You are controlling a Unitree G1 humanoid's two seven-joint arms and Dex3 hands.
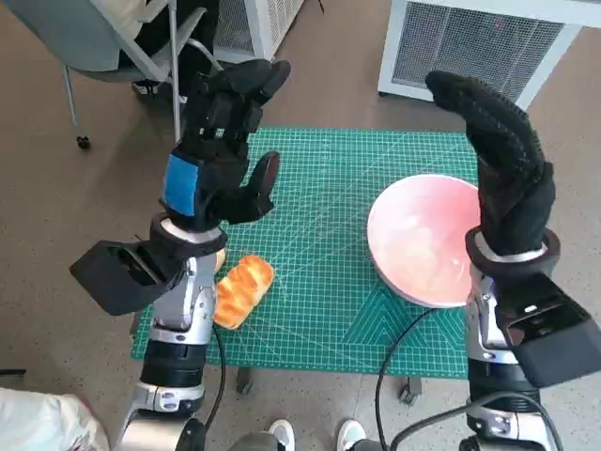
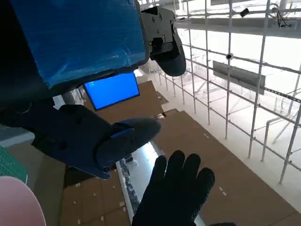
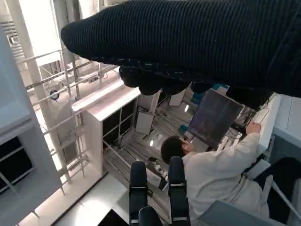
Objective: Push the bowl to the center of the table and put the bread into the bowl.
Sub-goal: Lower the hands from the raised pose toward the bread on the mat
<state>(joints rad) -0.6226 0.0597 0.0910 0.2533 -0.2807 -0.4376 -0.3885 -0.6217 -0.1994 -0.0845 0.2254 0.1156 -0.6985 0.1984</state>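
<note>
You see both hands up in the air with nothing in them, the left hand (image 1: 223, 150) and the right hand (image 1: 502, 164) with fingers apart, while the pink bowl (image 1: 424, 240) sits near the table's (image 1: 319, 310) right edge and the bread (image 1: 241, 291) lies near its left edge.
</note>
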